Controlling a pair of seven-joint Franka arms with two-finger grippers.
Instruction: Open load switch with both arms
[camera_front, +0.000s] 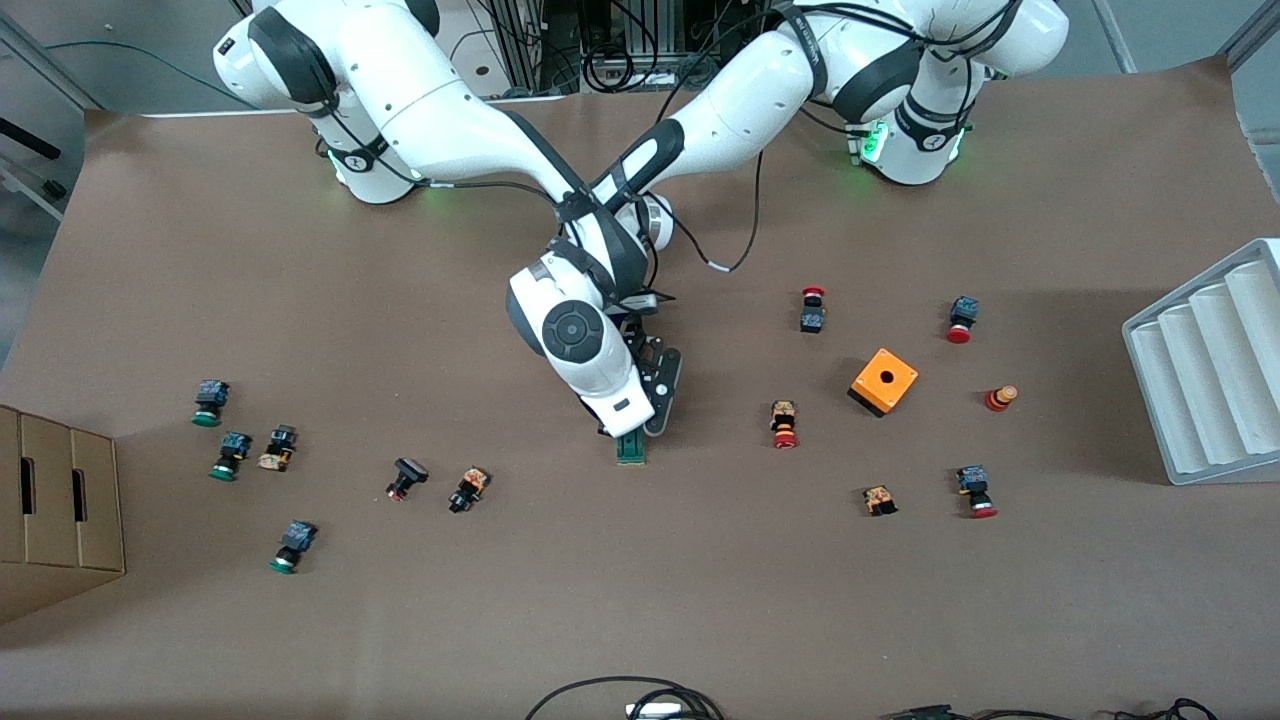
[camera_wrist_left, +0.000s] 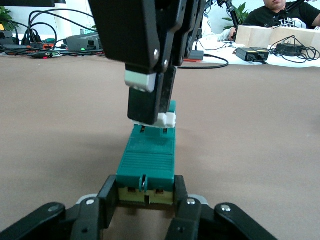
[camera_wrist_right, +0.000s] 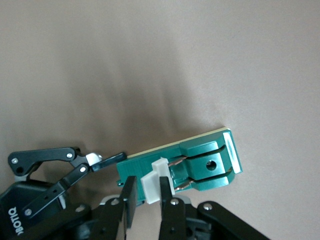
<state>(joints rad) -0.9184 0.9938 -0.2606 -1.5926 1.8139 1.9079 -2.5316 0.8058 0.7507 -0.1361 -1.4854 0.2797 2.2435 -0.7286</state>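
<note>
The load switch (camera_front: 631, 447) lies flat on the table near its middle, nearer to the front camera than both of my arms' bases. Its long axis runs toward that camera and away from it. On its top sits the small white sliding piece (camera_wrist_right: 155, 179), about halfway along the green body.

My left gripper (camera_wrist_left: 144, 200) is low at the table and is clenched on the end of the switch, one finger on each long side, so it looks straight along the body. My right gripper (camera_wrist_right: 146, 196) comes down from above and is clenched on the white piece, with its two fingers (camera_wrist_left: 150, 95) pinching it across the width.

So both hands are already on the switch: the left one holds the body, the right one holds the slider. I think the coming move is a pull or a lift of the white piece while the left keeps the body from moving. In which direction the piece must travel, I cannot tell surely from here.

Around it are scattered push buttons (camera_front: 784, 425) and an orange cube (camera_front: 884, 380), well apart.
</note>
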